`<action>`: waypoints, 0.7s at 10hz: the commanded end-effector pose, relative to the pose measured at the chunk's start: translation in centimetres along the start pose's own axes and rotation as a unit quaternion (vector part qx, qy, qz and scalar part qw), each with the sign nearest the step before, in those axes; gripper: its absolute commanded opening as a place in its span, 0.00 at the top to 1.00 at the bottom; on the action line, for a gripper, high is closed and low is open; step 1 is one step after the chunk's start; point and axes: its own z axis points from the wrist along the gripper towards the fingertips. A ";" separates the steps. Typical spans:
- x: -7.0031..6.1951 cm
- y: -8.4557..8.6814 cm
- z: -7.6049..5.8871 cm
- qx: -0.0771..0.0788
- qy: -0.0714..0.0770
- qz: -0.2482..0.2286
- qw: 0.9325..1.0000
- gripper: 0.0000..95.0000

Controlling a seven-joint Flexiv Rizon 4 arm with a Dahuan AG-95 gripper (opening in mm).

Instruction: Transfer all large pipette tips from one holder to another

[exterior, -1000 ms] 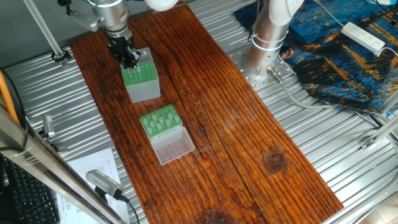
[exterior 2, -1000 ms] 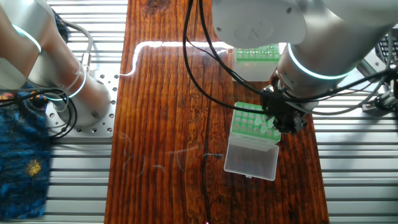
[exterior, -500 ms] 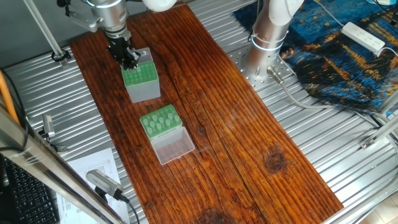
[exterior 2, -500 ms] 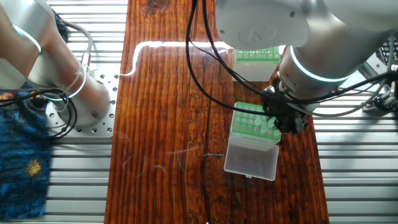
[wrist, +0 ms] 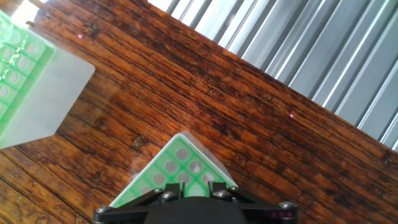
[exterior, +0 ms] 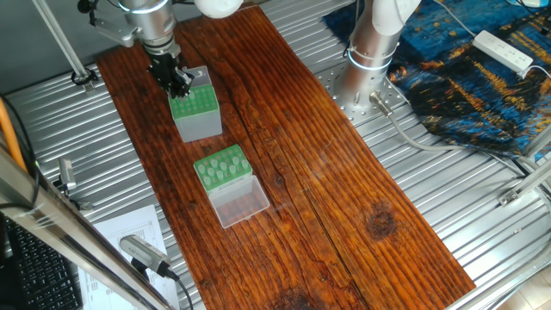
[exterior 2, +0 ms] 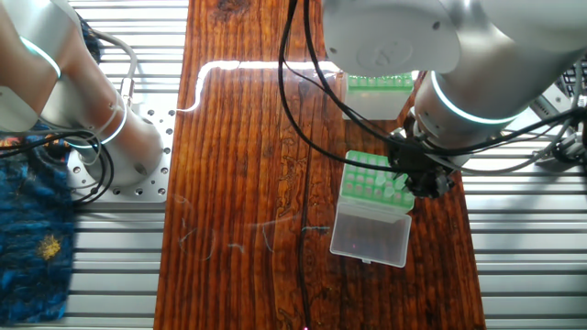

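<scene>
One fixed view shows the claw (exterior: 178, 83) over the tall box (exterior: 195, 108); I cannot tell its grip

Bright, even light; glare streaks the wooden board (exterior 2: 240, 66), edges perhaps slightly soft.

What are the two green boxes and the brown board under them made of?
The taller box looks like plastic: matte green top, frosted grey sides. The low rack seems green plastic too, with a clear lid you can see through. The board looks like varnished wood: dark grain, glossy reflections.
</scene>
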 end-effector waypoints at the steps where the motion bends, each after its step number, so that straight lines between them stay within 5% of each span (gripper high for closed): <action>1: -0.1 0.0 0.1 -0.003 0.005 0.002 1.000 1.00; 7: -0.3 0.1 0.0 -0.012 0.016 0.000 1.000 1.00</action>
